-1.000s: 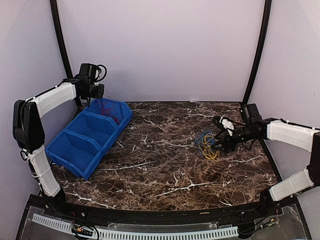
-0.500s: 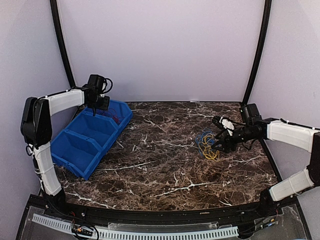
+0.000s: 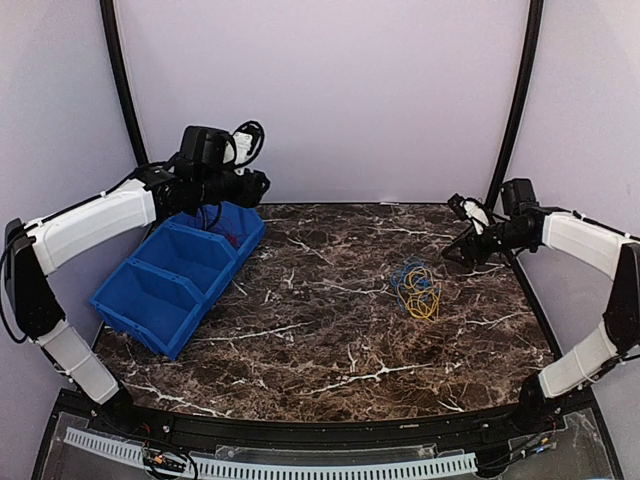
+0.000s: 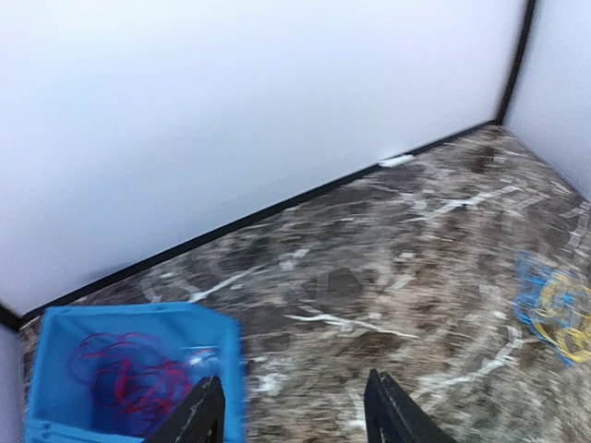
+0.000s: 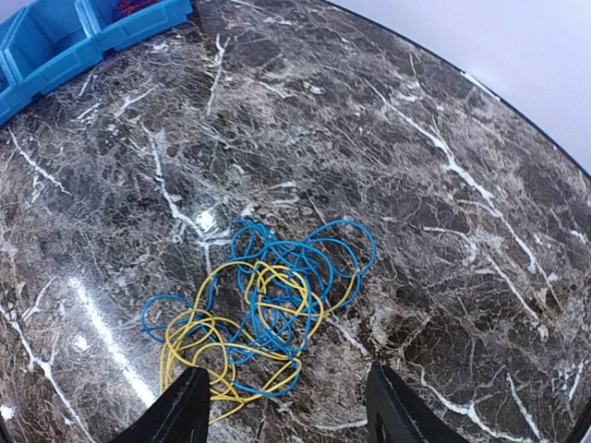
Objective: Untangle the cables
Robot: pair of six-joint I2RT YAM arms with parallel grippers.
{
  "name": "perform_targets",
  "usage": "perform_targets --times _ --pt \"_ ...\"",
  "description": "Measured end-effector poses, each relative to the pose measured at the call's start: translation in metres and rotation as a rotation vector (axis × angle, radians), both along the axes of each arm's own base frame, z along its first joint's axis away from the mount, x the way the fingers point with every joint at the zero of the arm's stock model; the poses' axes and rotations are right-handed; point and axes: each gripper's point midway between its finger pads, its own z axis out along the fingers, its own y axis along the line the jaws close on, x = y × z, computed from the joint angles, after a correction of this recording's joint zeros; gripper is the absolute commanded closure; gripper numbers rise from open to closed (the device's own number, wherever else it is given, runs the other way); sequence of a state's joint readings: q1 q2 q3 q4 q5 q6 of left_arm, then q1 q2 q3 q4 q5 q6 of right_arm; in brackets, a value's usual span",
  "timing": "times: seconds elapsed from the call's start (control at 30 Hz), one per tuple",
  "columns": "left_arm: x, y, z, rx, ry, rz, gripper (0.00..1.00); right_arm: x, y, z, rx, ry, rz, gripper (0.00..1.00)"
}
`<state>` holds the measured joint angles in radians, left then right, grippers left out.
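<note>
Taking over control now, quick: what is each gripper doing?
Left gripper: open, holding nothing.
Right gripper: open, holding nothing, not touching the blue and yellow cables.

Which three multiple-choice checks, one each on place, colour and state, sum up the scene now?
1. Where is the red cable? A table B bin C right tool
2. Which colours make up the tangle? A blue, yellow B red, blue C red, yellow
3. The right tool is: A shut on a cable B shut, empty C open, empty
Answers: 1 B, it lies in the bin's end compartment; 2 A, only those two loop there; 3 C, its jaws stand apart with nothing between.
</note>
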<state>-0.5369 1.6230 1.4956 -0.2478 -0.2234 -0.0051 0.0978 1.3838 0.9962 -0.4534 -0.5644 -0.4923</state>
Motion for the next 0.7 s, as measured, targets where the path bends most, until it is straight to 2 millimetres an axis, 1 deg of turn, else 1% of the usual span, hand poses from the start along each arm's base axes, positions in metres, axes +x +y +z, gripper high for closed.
perform_targets --times 0.03,0.07,0.13,0.17,0.2,0.27,0.37,0.47,0.57,0.63,0.7 --pt "-0.018 -0.024 0.004 -0.023 -0.014 -0.074 0.46 0.006 -0.003 -0.004 -0.008 0.015 -0.012 0.43" --pt "-0.032 -0.043 0.004 -0.045 -0.017 -0.135 0.47 0.010 -0.006 -0.009 -0.016 0.039 -0.022 0.44" --pt "-0.063 -0.085 -0.005 -0.092 0.000 -0.266 0.48 0.014 -0.009 -0.024 -0.029 0.090 -0.032 0.45" --pt "-0.075 -0.101 -0.013 -0.116 0.017 -0.318 0.49 0.014 -0.009 -0.032 -0.033 0.121 -0.034 0.45" --pt "-0.085 -0.116 -0.026 -0.133 0.044 -0.362 0.49 0.014 -0.009 -0.039 -0.036 0.148 -0.033 0.45" --pt "-0.099 -0.138 -0.054 -0.166 0.112 -0.421 0.49 0.014 -0.009 -0.048 -0.037 0.186 -0.032 0.45" --pt "-0.099 -0.167 -0.088 -0.224 0.200 -0.449 0.46 0.019 -0.007 -0.056 -0.032 0.218 -0.030 0.44" --pt "-0.091 -0.196 -0.125 -0.288 0.289 -0.439 0.44 0.022 -0.004 -0.060 -0.029 0.233 -0.027 0.42" --pt "-0.077 -0.221 -0.148 -0.353 0.331 -0.421 0.44 0.022 0.002 -0.065 -0.032 0.245 -0.018 0.41" --pt "-0.069 -0.234 -0.157 -0.390 0.342 -0.411 0.45 0.021 0.009 -0.067 -0.040 0.244 -0.004 0.41" --pt "-0.059 -0.249 -0.162 -0.439 0.343 -0.407 0.45 0.020 0.015 -0.068 -0.050 0.238 0.010 0.40"
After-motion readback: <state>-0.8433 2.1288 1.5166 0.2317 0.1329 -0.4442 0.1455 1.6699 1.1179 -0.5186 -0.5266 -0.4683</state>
